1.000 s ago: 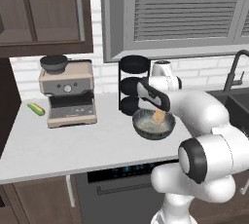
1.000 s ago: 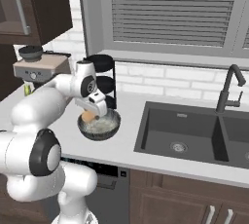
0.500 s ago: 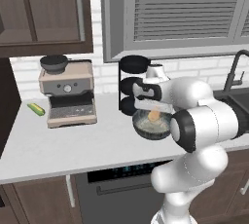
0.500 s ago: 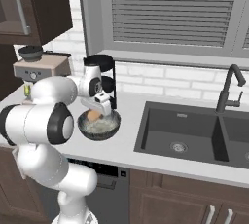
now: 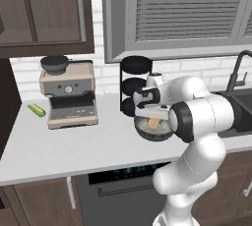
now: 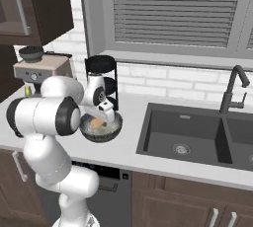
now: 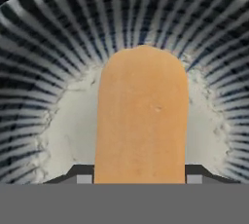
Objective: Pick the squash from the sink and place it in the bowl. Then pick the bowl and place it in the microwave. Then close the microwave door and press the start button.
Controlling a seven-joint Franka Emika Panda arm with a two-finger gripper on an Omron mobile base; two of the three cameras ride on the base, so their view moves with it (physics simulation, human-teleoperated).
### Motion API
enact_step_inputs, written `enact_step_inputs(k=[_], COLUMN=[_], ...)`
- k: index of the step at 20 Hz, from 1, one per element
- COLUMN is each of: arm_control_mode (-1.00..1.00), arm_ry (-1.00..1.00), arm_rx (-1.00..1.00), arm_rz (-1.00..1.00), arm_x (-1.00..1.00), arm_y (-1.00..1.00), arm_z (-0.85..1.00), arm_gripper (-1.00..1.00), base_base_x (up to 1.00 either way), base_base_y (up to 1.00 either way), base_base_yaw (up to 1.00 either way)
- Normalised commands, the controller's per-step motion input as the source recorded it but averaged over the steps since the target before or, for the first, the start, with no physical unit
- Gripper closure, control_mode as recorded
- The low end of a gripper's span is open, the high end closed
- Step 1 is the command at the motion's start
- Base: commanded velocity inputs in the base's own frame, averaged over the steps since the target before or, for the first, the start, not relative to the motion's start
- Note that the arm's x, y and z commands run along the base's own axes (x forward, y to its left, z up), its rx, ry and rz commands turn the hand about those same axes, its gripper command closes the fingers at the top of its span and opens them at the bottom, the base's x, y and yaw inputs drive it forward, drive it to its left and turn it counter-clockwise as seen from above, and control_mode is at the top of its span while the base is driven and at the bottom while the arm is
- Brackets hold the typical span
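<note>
The bowl [image 5: 141, 130] [image 6: 116, 125] stands on the counter in front of the black rack, streaked dark outside and pale inside [image 7: 48, 47]. My gripper [image 5: 153, 117] [image 6: 101, 117] [image 7: 139, 175] points down into it. The orange-tan squash [image 5: 154, 122] [image 6: 98, 122] [image 7: 142, 116] sits between the two fingertips, which press against its sides, just above the bowl's pale bottom. The gripper is shut on the squash. The dark double sink [image 6: 183, 137] [image 5: 241, 107] lies to the right of the bowl. The microwave is out of view.
A black stacked round rack [image 5: 135, 82] [image 6: 101, 80] stands right behind the bowl. A coffee machine [image 5: 69, 95] [image 6: 37, 70] is on the left, with a yellow-green corn-like piece [image 5: 36, 110] beside it. A tall dark faucet [image 6: 232, 90] rises behind the sink.
The arm's elbow has swung up and in, while the hand has stayed over the bowl with the squash between its fingers. The bowl has not moved.
</note>
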Motion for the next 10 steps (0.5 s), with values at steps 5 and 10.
enact_step_inputs(k=[5,10], arm_control_mode=[-1.00,-1.00], arm_ry=[0.00,0.00], arm_rx=[0.00,0.00], arm_rz=[0.00,0.00], arm_x=[0.22,0.24], arm_y=[0.00,0.00], arm_z=[-0.29,-0.22], arm_gripper=[1.00,1.00], base_base_x=[0.00,0.00], base_base_y=[0.00,0.00], base_base_yaw=[0.00,0.00])
